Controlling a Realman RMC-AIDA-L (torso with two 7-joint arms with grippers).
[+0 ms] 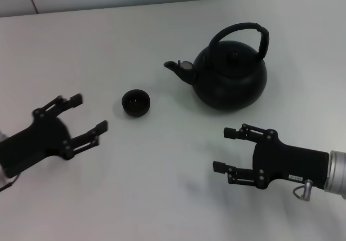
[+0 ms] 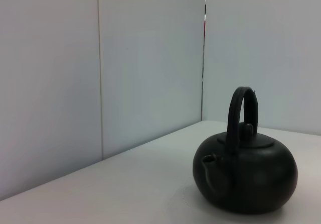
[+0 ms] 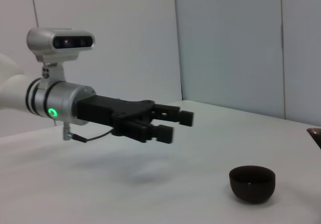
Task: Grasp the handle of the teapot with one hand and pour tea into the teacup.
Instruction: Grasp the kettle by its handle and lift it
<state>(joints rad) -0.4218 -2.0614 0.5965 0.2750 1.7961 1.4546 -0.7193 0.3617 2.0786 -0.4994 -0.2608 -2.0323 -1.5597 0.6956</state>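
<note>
Teapot (image 1: 231, 77), a large round glossy black pot with a short spout pointing toward the robot's left, stands upright on the white table (image 1: 162, 198) with its tall black arched handle (image 1: 246, 34) untouched, and the small dark bowl-shaped teacup (image 1: 135, 102) sits apart from it off the spout side. Nearer the robot, the right gripper (image 1: 225, 149), black on a silver forearm, hovers with jaws spread wide and holding nothing. The black left gripper (image 1: 88, 113) hangs just beside the teacup, jaws likewise wide open and empty.
</note>
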